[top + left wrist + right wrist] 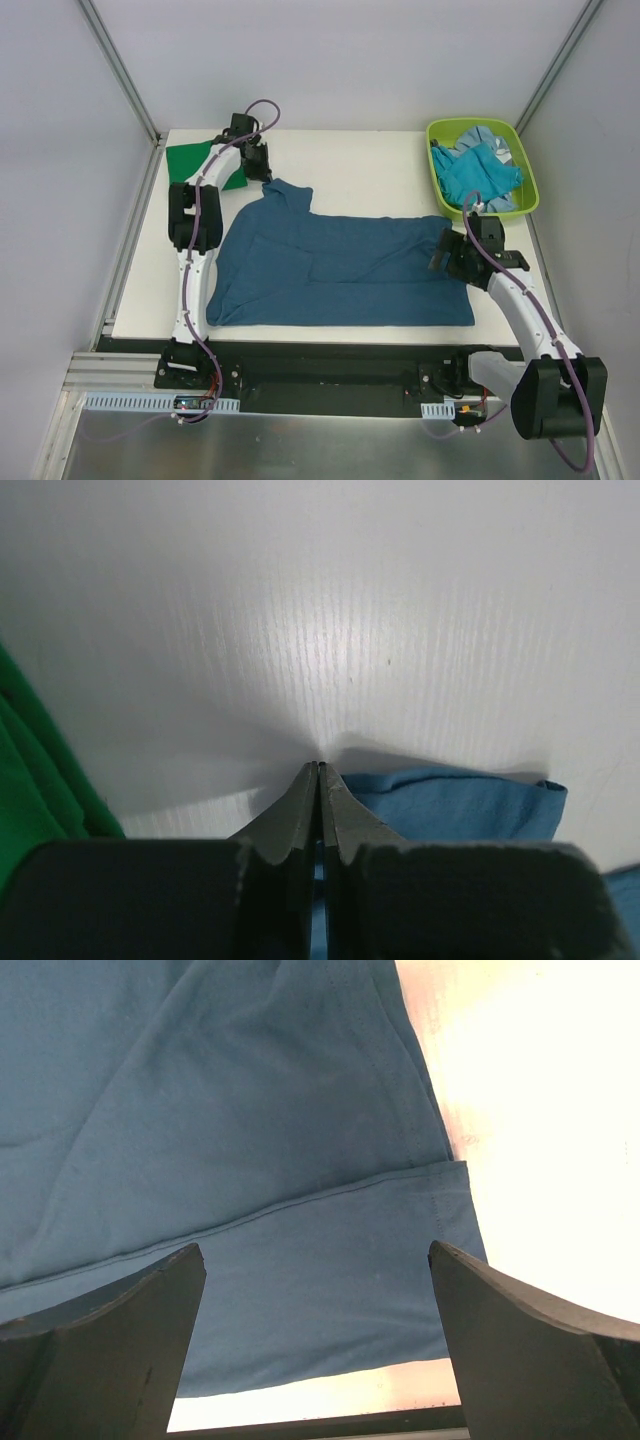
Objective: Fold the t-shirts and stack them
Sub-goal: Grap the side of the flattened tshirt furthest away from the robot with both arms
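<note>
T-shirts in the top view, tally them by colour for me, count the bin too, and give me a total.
Dark teal-blue t-shirt, spread out flat: 1
Bright green t-shirt, far left: 1
Turquoise t-shirt, in the lime-green bin: 1
Pale blue t-shirt, also in it: 1
The lime-green bin itself: 1
Total: 5, that is 4 shirts and 1 bin; anything buried under the bunched pair cannot be seen.

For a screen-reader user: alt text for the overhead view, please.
Dark teal-blue t-shirt spread on a white table. The robot's left hand is shut at its far edge; the right hand is open over its right edge.
</note>
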`<state>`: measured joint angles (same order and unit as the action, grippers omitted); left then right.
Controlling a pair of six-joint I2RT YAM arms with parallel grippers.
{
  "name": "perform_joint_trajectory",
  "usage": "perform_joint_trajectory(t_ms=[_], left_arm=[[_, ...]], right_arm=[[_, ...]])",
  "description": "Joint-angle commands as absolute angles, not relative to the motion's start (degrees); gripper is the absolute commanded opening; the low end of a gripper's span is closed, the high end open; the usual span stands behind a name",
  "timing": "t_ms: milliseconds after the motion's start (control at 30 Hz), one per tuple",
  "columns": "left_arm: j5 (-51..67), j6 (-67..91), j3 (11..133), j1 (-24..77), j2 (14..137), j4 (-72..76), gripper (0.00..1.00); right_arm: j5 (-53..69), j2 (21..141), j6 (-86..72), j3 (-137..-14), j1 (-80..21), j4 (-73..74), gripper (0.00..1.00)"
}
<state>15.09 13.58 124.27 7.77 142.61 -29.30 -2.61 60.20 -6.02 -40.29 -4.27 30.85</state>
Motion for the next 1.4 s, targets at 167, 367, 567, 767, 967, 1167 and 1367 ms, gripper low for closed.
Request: perform_joint_trajectory(t_ms=[167, 367, 567, 767, 967, 1167, 1367], left_arm=[[21.1, 14.1, 114.1, 7.3, 127.5, -28.0, 0.0], [23.2, 17.3, 97.4, 7.4, 118.2, -20.1, 0.0], [25.7, 19.3, 84.6, 7.5, 112.2, -15.2, 0.0], [26.2, 20.3, 75.1, 7.6, 106.1, -11.7, 0.0], [24.7, 20.0, 69.1, 7.6, 100.9, -11.1, 0.0], [23.3, 20.7, 64.7, 7.6, 95.2, -11.0, 0.0], [20.1, 20.3, 61.4, 7.6, 89.9, -11.2, 0.0]], right_arm=[[-5.2, 63.7, -8.4, -46.8, -5.4, 31.5, 0.96], [-9.9, 69.2, -9.3, -52.8, -7.8, 29.0, 0.96], [-19.1, 82.4, -11.7, -64.1, -12.0, 28.3, 0.96], [-24.8, 102.8, -13.1, -82.0, -16.5, 33.9, 0.96], [-31.3, 119.7, -18.3, -101.0, -18.3, 46.8, 0.82], [-35.1, 126.7, -22.0, -107.6, -18.6, 52.1, 0.76], [-36.0, 129.2, -23.5, -107.7, -18.7, 55.1, 0.73]])
